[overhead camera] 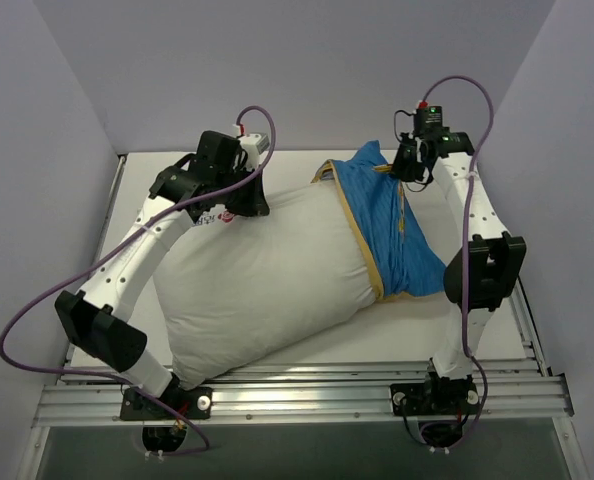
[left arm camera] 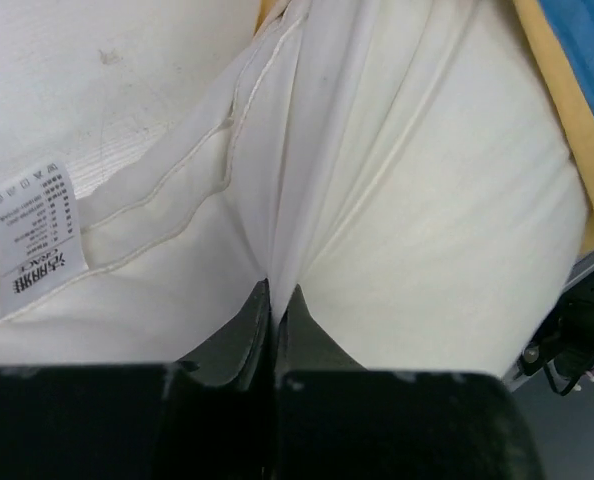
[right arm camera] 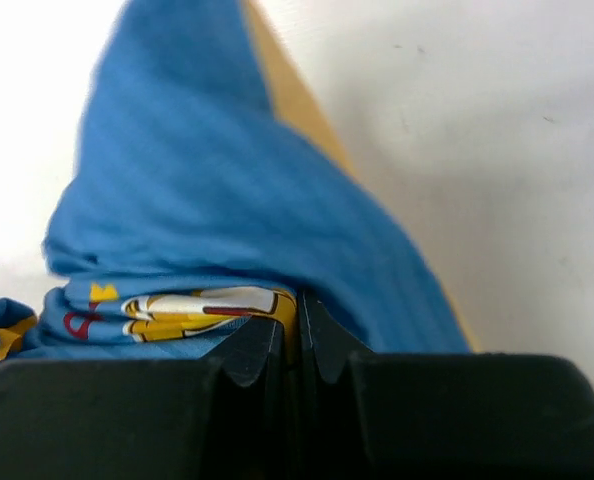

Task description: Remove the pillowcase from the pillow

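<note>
The white pillow (overhead camera: 262, 270) lies across the table, mostly bare. The blue pillowcase (overhead camera: 392, 225) with yellow trim covers only its right end. My left gripper (overhead camera: 247, 205) is shut on a pinch of the pillow's white fabric at its far left edge; in the left wrist view (left arm camera: 275, 295) the fabric rises from between the jaws, with the sewn tag (left arm camera: 32, 235) to the left. My right gripper (overhead camera: 402, 170) is shut on the pillowcase at its far right corner; the right wrist view (right arm camera: 295, 305) shows blue cloth (right arm camera: 207, 190) and the yellow print pinched between the jaws.
The white table (overhead camera: 307, 345) is walled by grey panels at left, right and back. A metal rail (overhead camera: 307, 395) runs along the near edge with both arm bases on it. Purple cables loop off both arms.
</note>
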Controlling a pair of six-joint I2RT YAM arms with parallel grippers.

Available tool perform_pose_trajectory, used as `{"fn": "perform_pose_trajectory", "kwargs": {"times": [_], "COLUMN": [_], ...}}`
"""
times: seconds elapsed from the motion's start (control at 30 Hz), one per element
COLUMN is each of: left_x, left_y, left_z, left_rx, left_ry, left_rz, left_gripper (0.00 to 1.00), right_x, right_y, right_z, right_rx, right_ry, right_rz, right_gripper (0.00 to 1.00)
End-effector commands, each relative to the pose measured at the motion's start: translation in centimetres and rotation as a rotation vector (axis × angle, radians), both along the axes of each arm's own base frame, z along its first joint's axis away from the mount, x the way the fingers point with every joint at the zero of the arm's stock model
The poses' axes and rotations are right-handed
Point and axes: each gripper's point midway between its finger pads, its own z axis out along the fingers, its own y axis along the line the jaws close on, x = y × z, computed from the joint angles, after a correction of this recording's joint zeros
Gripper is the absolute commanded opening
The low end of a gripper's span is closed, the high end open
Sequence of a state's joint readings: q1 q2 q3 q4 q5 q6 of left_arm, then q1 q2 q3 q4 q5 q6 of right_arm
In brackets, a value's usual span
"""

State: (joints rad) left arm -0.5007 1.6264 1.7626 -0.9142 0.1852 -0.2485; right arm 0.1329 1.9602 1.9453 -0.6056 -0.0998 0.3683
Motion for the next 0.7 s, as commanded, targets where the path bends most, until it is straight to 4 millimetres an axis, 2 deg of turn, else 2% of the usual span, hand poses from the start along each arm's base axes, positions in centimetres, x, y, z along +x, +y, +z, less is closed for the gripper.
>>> {"fn": "perform_pose_trajectory", "kwargs": {"times": [0.0,0.07,0.17,0.2,0.23,0.27,0.3,0.33,0.37,0.4,0.43,0.47,0.5,0.53,0.57,0.6,0.63,0.67], "left_x": [-3.2,-3.4,-3.1,-2.7,-2.3,-1.5,-0.9,0.0,1.3,2.0,3.2,3.8,4.1,4.0,4.3,4.0,2.6,1.9], "left_y": [9.6,11.0,12.4,13.2,13.4,13.2,13.2,12.9,12.5,12.3,11.8,11.5,10.7,9.7,8.7,8.1,5.8,4.6], "left_z": [4.4,4.9,4.5,4.2,3.4,3.3,2.9,1.8,1.8,1.5,1.4,2.0,2.6,3.7,5.2,6.0,7.3,7.7], "left_rx": [0.134,0.13,0.14,0.15,0.16,0.15,0.145,0.153,0.14,0.139,0.133,0.118,0.082,0.06,0.032,0.042,0.04,0.054], "left_ry": [-0.07,-0.085,-0.081,-0.075,-0.061,-0.069,-0.066,-0.049,-0.079,-0.081,-0.083,-0.097,-0.101,-0.131,-0.185,-0.229,-0.284,-0.316], "left_rz": [0.235,0.277,0.327,0.353,0.363,0.363,0.37,0.367,0.368,0.366,0.364,0.368,0.356,0.333,0.313,0.288,0.219,0.183], "left_gripper": [0.02,0.02,0.02,0.02,0.02,0.02,0.02,0.02,0.02,0.11,0.21,0.32,0.53,0.65,0.75,0.89,0.93,0.95], "right_x": [-0.4,-0.8,-0.7,-0.5,0.3,0.3,0.2,0.4,0.1,-0.6,-1.0,-1.8,-2.6,-3.4,-4.6,-5.5,-6.6,-8.0], "right_y": [-16.0,-18.0,-17.9,-17.1,-14.8,-13.5,-11.6,-10.2,-9.0,-7.4,-6.7,-6.1,-5.7,-4.2,-4.1,-3.8,-3.5,-3.4], "right_z": [6.0,6.4,7.0,7.1,7.4,6.3,6.6,6.8,6.8,6.7,6.6,7.5,6.9,6.8,7.9,8.0,6.1,6.9], "right_rx": [-0.192,-0.166,-0.132,-0.105,-0.019,0.017,0.051,0.077,0.096,0.099,0.098,0.095,0.088,0.088,0.078,0.072,0.073,0.08], "right_ry": [-0.149,-0.171,-0.195,-0.203,-0.229,-0.213,-0.228,-0.25,-0.25,-0.244,-0.239,-0.255,-0.239,-0.233,-0.259,-0.263,-0.223,-0.248], "right_rz": [-0.463,-0.508,-0.482,-0.442,-0.345,-0.297,-0.243,-0.2,-0.163,-0.132,-0.12,-0.109,-0.099,-0.072,-0.073,-0.069,-0.072,-0.072], "right_gripper": [0.0,0.0,0.0,0.0,0.0,0.01,0.12,0.2,0.27,0.39,0.46,0.52,0.62,0.65,0.7,0.72,0.74,0.76]}}
